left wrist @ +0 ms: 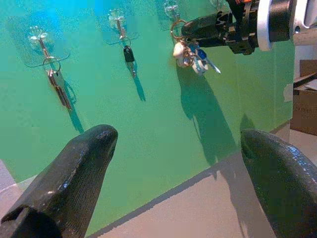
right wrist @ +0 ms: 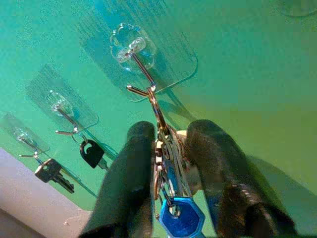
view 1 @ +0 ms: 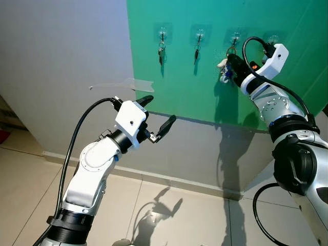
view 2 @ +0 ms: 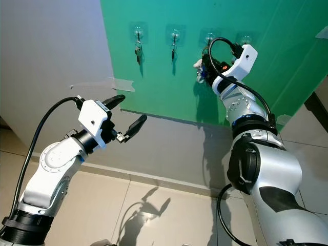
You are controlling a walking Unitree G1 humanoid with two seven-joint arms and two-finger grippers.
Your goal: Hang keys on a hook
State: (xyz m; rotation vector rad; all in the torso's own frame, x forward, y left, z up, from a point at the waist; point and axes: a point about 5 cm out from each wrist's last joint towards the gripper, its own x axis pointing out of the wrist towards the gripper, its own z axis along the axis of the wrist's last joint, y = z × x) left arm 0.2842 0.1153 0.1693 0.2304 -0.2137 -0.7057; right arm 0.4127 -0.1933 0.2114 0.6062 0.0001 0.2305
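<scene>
The right gripper (right wrist: pixel 168 163) is raised against the green wall panel (view 1: pixel 205 92), near the panel's upper edge, with both black fingers (right wrist: pixel 126 173) clamped on a bunch of keys (right wrist: pixel 171 193). The bunch includes a blue key head (right wrist: pixel 179 220) and a white fob (left wrist: pixel 179 49). The key ring (right wrist: pixel 157 116) at the top of the bunch is touching the tip of the third hook (right wrist: pixel 141 69), counted from the panel's left edge; whether the ring is fully seated over the hook cannot be told. The hook is a wire hook on a clear adhesive pad. Two further hooks toward the panel's left edge are occupied: the first hook (view 1: pixel 162 37) carries a silver key set (left wrist: pixel 57 84), and the second hook (view 1: pixel 199 36) carries a black-headed key (left wrist: pixel 129 55). A fourth hook (view 1: pixel 271 38) sits just beside the right wrist, toward the panel's right edge. The left gripper (view 1: pixel 156 117) is held in front of the grey wall section (view 1: pixel 61 61), below the panel's lower left corner, with its fingers (left wrist: pixel 74 173) spread wide apart and gripping nothing. A strip of clear tape (view 1: pixel 123 84) lies across the panel's left edge.
</scene>
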